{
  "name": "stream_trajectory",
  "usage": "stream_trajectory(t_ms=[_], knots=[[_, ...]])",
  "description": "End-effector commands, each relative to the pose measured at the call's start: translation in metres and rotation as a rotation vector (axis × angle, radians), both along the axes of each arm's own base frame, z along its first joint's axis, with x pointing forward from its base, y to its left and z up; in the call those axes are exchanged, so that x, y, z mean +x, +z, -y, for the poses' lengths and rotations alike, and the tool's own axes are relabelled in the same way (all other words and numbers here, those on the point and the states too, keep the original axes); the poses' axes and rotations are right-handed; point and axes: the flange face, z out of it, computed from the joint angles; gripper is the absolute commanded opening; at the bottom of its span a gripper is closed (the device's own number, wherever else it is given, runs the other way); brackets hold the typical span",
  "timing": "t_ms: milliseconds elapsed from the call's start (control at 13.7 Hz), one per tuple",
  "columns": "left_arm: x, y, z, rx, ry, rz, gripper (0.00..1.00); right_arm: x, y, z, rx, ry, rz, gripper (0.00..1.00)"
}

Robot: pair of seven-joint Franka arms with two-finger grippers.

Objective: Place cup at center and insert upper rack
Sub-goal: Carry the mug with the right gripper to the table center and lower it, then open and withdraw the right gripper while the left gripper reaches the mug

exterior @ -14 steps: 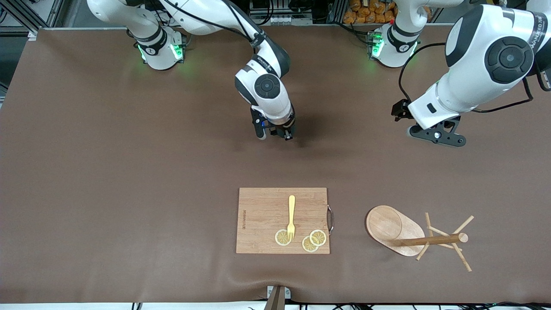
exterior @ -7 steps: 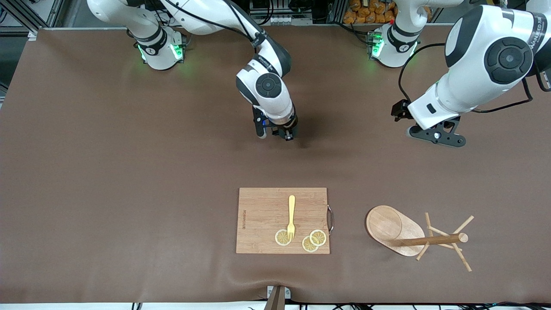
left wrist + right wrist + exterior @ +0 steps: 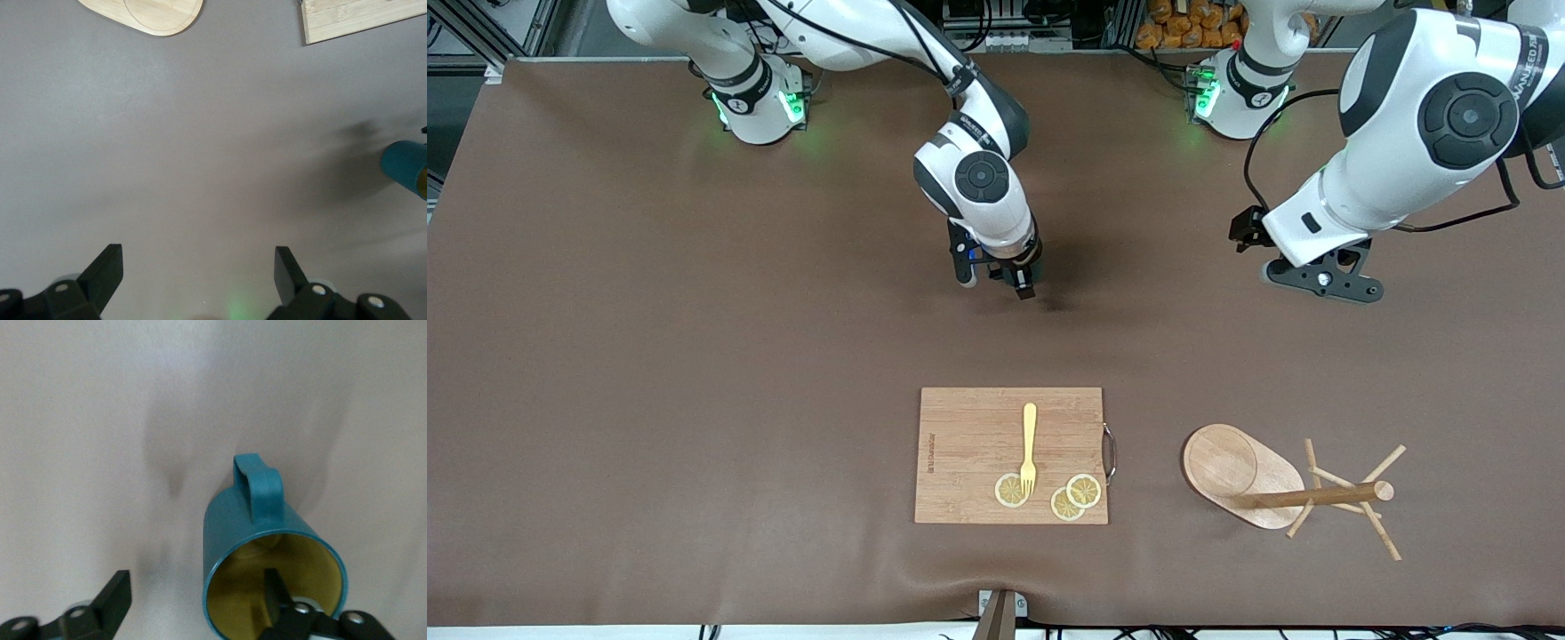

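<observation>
The teal cup (image 3: 267, 540) stands upright on the brown mat near the table's middle, its handle (image 3: 261, 487) on the outside and its inside yellowish. My right gripper (image 3: 195, 579) is open just over it. One finger (image 3: 272, 587) is inside the rim and the other (image 3: 117, 590) is outside, well clear of the wall. In the front view the right hand (image 3: 1000, 280) hides the cup. The upper rack (image 3: 1263, 484) lies on its side near the front edge, toward the left arm's end. My left gripper (image 3: 198, 251) hangs open and holds nothing over bare mat (image 3: 1325, 280).
A wooden cutting board (image 3: 969, 444) lies near the front edge, beside the rack. On it are a yellow fork (image 3: 1029, 444) and lemon slices (image 3: 1074, 496). The left wrist view shows the cup (image 3: 405, 167), the rack's base (image 3: 150, 8) and a board corner (image 3: 360, 17).
The right gripper's jaws have gone from shut on the cup's wall to wide open, so the cup is released. The left arm has shifted slightly toward the table's middle.
</observation>
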Motion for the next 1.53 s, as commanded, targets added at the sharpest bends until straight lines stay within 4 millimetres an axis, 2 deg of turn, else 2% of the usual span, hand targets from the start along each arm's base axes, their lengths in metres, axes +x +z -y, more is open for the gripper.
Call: stream_trajectory(t_ms=[0,146,365,657,802,948,1167,1386,1459], knots=[[-0.001,0.001,0.009,-0.019,0.027,0.013,1.0,0.014,0.047,0.02,-0.018,0.002,-0.035,0.91],[-0.003,0.0,0.017,-0.018,0.032,0.019,1.0,0.033,0.074,0.041,-0.034,0.015,-0.074,0.93],[-0.006,-0.005,0.04,-0.018,0.058,0.03,1.0,0.055,0.106,0.076,-0.036,0.07,-0.095,0.95],[-0.018,-0.014,0.088,-0.01,0.109,0.05,1.0,0.097,0.149,0.166,-0.012,0.238,-0.129,1.0],[-0.029,-0.017,0.116,-0.002,0.122,0.059,1.0,0.108,0.161,0.198,0.007,0.325,-0.137,1.0],[-0.043,-0.022,0.151,0.016,0.117,0.074,1.0,0.122,0.17,0.241,0.027,0.376,-0.16,1.0],[-0.068,-0.038,0.226,0.055,0.105,0.109,1.0,0.133,0.184,0.296,0.074,0.504,-0.173,1.0],[-0.102,-0.062,0.311,0.086,0.114,0.145,1.0,0.142,0.206,0.359,0.148,0.662,-0.133,1.0],[-0.11,-0.069,0.33,0.09,0.135,0.152,1.0,0.143,0.215,0.373,0.145,0.708,-0.11,1.0]])
